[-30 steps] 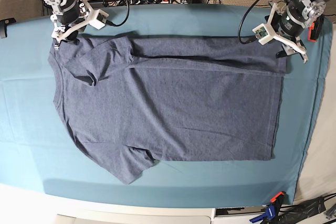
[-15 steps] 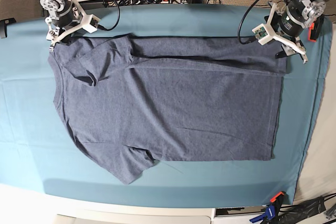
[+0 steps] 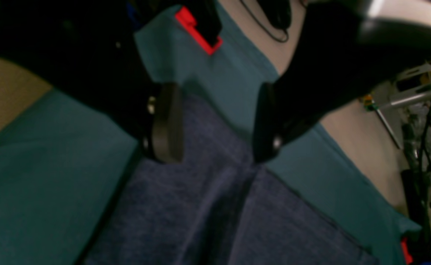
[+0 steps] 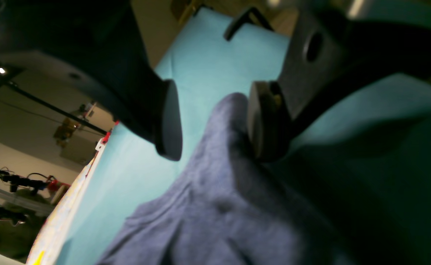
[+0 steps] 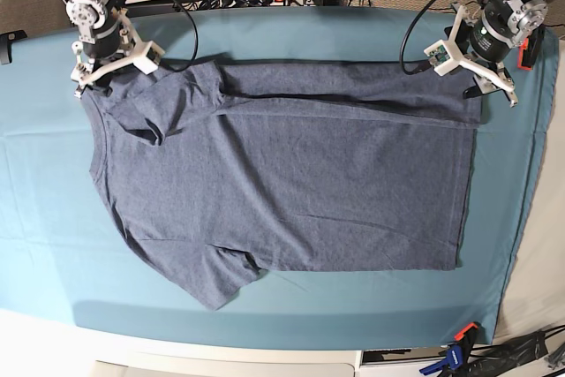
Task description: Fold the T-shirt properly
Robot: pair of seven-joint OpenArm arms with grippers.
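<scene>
Showing T-shirt [image 4: 219,198] ridge touching one right tool [image 4: 215,121] pad.

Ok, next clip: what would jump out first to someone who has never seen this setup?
A dark blue-grey T-shirt fills the middle of the teal table cloth, its far long edge already folded over. The two end effectors sit at the far corners of that fold: the right end effector at the collar end, with a peak of cloth rising between its open pads, and the left end effector open over the hem corner.
</scene>
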